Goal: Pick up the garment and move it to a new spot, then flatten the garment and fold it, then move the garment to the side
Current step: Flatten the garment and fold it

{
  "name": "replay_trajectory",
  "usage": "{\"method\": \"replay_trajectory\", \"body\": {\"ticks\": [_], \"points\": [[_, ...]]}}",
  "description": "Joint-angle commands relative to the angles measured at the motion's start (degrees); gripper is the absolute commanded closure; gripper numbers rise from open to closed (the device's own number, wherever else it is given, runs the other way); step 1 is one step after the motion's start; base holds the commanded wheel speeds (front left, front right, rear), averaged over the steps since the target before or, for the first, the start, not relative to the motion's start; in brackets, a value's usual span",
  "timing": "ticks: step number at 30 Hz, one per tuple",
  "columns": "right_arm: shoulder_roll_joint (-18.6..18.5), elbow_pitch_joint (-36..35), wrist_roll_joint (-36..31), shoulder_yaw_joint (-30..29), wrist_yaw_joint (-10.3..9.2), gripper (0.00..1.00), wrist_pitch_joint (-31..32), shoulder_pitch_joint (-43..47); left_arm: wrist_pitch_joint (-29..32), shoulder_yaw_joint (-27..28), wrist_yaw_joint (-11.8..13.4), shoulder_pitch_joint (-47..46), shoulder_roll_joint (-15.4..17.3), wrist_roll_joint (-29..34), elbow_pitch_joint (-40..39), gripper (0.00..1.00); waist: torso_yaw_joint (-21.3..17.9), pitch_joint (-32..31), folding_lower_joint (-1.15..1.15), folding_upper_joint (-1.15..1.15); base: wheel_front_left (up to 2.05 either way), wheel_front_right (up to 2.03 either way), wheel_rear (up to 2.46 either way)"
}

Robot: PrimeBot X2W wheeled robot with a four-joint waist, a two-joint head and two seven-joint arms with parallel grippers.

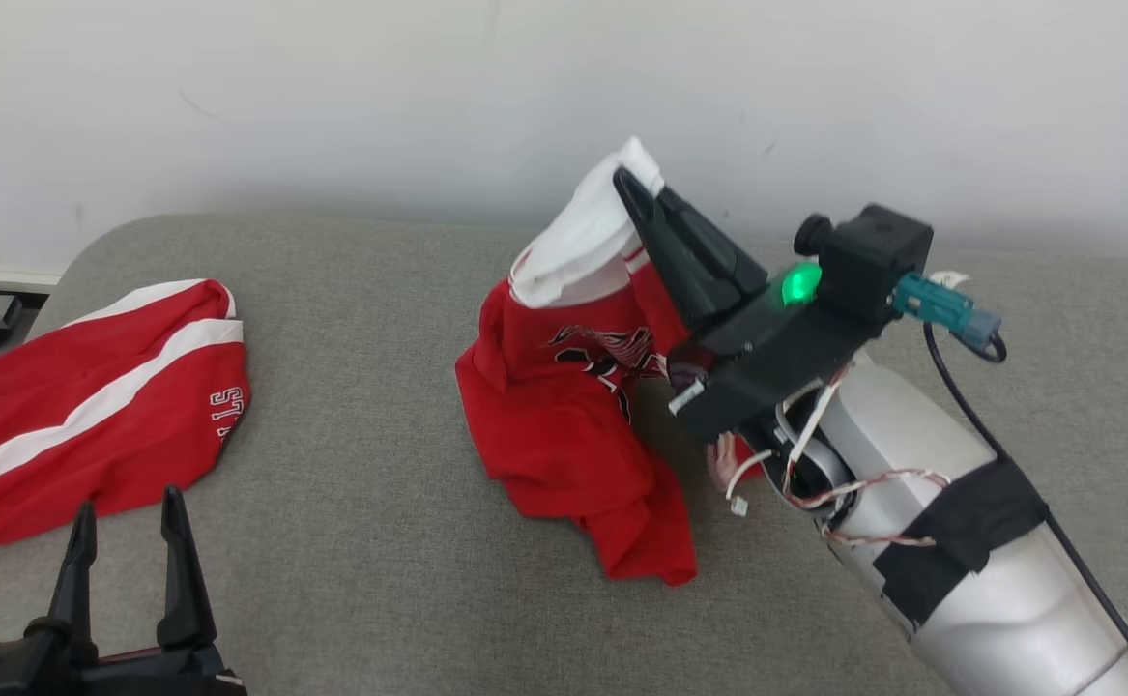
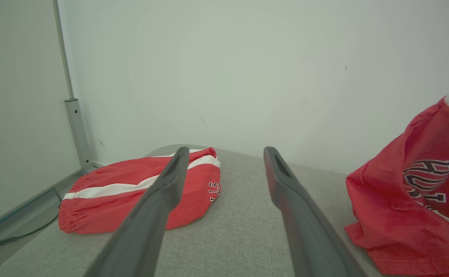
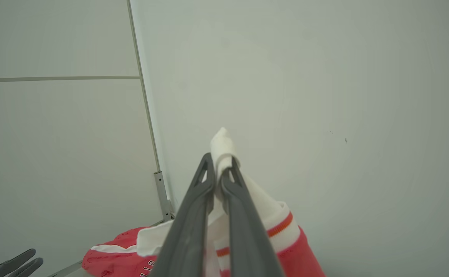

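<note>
Limp and light, the red garment (image 1: 564, 425) drapes from the right gripper (image 1: 643, 193) pinching its white trim (image 1: 573, 242); the spread left gripper (image 1: 129, 505) would best take the lower hem (image 1: 655, 568).

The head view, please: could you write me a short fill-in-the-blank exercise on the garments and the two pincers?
1. The right pincer is shut on the ____ trim of the red jersey.
2. The left pincer stands ____, holding nothing.
3. The red shorts lie on the grey cushion on the robot's ____ side.
Missing words: white; open; left.
</note>
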Motion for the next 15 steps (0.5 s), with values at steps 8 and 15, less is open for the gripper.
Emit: {"method": "replay_trajectory", "body": {"ticks": [8, 15], "points": [[1.6, 3.7, -2.7, -2.7, -0.02, 1.00, -0.3, -8.1, -0.3, 0.3, -0.8, -1.2, -0.3, 0.5, 0.6, 0.00, 1.1, 0.3, 0.00, 0.00, 0.00, 0.00, 0.00], [2.8, 0.3, -7.6, -9.7, -0.02, 1.00, -0.3, -8.9, -0.3, 0.8, -1.2, -1.8, -0.4, 1.0, 1.0, 0.00, 1.0, 0.6, 0.00, 0.00, 0.00, 0.00, 0.00]]}}
